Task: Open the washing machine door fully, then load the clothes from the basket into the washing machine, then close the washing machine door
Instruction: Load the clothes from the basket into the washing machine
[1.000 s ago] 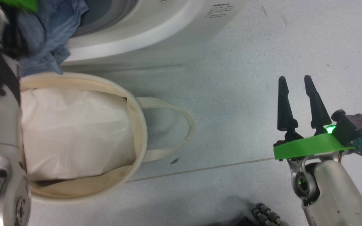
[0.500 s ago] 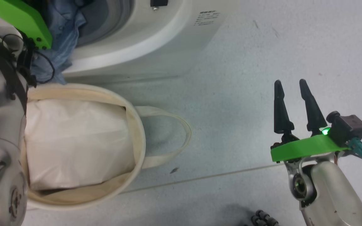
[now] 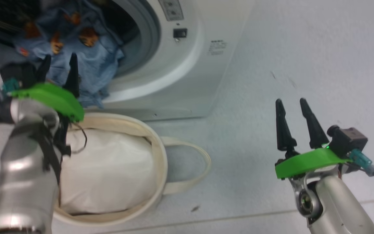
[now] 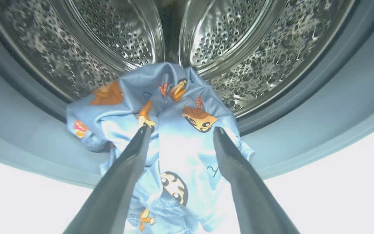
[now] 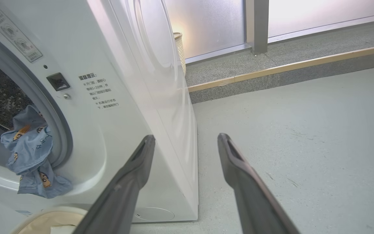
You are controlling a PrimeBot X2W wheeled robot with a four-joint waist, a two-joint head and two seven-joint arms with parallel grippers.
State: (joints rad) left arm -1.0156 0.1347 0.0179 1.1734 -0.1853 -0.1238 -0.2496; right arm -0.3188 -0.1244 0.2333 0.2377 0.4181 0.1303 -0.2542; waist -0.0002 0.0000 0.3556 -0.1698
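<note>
The white washing machine (image 3: 187,68) stands with its mouth uncovered; the washing machine door is out of view. The clothes, a light-blue garment (image 3: 76,45) with orange-brown figures, drape over the grey gasket, part in the steel drum (image 4: 239,42) and part hanging down the front (image 5: 31,156). My left gripper (image 3: 61,58) is open just before the mouth, its fingers either side of the garment (image 4: 187,152) without pinching it. The cream basket (image 3: 161,152) sits below the mouth with white padding (image 3: 109,169) inside. Off to the right, my right gripper (image 3: 290,101) is open over the floor, nothing between its fingers.
A loop handle (image 3: 205,162) of the basket lies on the grey floor (image 3: 271,65) to its right. In the right wrist view, a raised kerb with a wooden strip (image 5: 287,66) runs beyond the washer, and a woven bin (image 5: 180,48) stands behind its side.
The head camera has tilted up, so more of the washer's mouth shows. My left gripper's fingers have come into view, spread apart at the garment. The right gripper keeps its open pose.
</note>
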